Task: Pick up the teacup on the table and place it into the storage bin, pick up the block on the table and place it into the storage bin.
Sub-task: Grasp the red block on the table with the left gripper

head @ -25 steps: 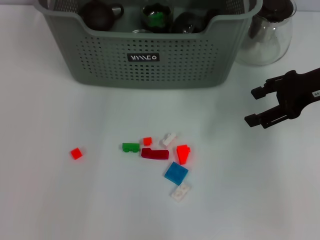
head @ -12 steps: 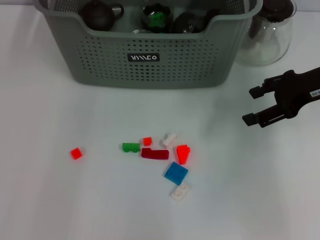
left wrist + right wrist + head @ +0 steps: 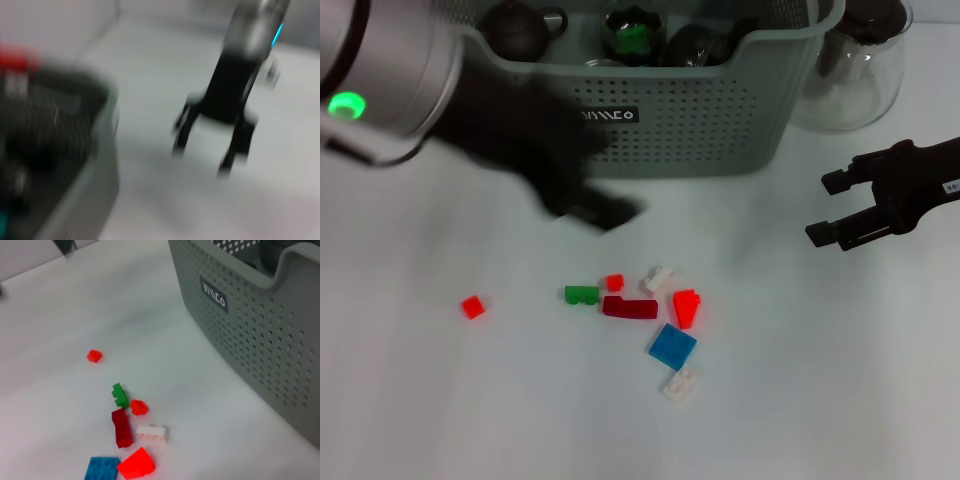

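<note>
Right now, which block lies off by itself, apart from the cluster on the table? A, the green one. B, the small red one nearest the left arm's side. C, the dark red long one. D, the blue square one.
B: the small red block sits alone on the table, while the green, dark red and blue blocks lie grouped together.

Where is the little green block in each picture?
Head view: green block on the table, left end of the block cluster, below the storage bin.
Left wrist view: not visible.
Right wrist view, beside a small red block.
Shared landmark: the storage bin's black label.
</note>
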Robot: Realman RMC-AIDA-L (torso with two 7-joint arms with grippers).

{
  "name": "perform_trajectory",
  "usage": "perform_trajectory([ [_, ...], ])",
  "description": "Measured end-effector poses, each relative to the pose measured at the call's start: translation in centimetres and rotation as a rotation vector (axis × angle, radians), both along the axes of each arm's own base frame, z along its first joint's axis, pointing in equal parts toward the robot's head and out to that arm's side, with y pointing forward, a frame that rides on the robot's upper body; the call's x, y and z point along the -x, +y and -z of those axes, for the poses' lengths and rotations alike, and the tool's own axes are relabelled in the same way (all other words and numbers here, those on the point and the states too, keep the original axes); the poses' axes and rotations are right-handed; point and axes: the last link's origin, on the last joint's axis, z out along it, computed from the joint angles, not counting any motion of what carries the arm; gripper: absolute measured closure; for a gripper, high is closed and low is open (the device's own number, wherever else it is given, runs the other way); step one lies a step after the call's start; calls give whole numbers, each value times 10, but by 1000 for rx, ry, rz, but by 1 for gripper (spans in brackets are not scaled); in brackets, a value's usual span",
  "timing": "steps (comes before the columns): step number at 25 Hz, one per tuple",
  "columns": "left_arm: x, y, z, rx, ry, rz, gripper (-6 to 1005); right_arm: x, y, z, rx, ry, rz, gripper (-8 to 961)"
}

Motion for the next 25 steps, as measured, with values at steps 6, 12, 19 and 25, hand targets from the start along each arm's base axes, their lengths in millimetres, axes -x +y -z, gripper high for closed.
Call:
perform_trajectory([
  [6,56,3,7,-75,263,-247,259,-1,-1,3,5,6,15,44],
  [12,84,5,31,-40,429,-403,261,-1,-1,4,6,7,32,44],
  [19,100,12,64,8,483,-453,260,0,-1,5,6,8,36,45],
  [25,108,16,76,7,488,-436,261,1,0,5,6,9,34,44],
])
